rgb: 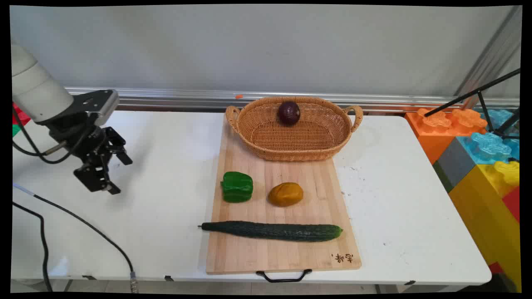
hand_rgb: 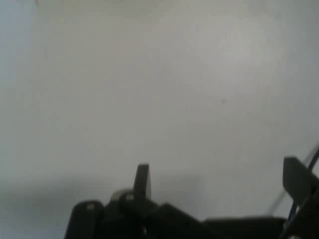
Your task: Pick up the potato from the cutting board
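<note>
Wicker basket (rgb: 294,135) at far end of wooden cutting board (rgb: 282,253), holds 1 red onion (rgb: 289,112) against far wall. Hand (rgb: 111,172) over bare desk (rgb: 166,199) well left of board, fingers spread apart, holding nothing, touching nothing. Nearest item green pepper (rgb: 237,187); orange-brown vegetable (rgb: 285,194) beside it. Cucumber (rgb: 272,231) lies crosswise on board, stem end pointing left.

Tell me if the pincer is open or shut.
Open. The pincer hangs over bare table left of the cutting board, its two fingers spread wide with nothing between them.
</note>
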Controlling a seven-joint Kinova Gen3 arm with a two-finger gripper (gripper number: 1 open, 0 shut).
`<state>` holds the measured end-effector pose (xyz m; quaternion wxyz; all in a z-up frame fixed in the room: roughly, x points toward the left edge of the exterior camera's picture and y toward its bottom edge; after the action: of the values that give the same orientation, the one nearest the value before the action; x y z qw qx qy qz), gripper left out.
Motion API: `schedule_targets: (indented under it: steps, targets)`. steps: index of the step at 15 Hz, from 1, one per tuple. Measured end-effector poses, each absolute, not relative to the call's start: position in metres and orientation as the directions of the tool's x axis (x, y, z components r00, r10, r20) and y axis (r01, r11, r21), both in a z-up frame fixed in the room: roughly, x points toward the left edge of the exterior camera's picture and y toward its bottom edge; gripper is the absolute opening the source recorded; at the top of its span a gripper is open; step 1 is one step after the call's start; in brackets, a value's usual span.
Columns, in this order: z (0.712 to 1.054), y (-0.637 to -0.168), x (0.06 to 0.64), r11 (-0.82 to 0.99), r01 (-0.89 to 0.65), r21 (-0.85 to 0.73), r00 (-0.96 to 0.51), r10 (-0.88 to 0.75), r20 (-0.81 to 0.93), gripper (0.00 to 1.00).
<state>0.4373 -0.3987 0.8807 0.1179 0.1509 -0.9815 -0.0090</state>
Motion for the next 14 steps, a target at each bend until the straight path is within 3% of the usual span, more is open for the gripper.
schedule_targets:
  steps: [6,14]
  targets:
    - [0.876,-0.416,0.393,0.941,-0.328,0.084,-0.873,-0.336,0.355,1.0]
    - [0.856,-0.453,0.284,0.926,-0.359,0.112,-0.777,-0.364,0.514,1.0]
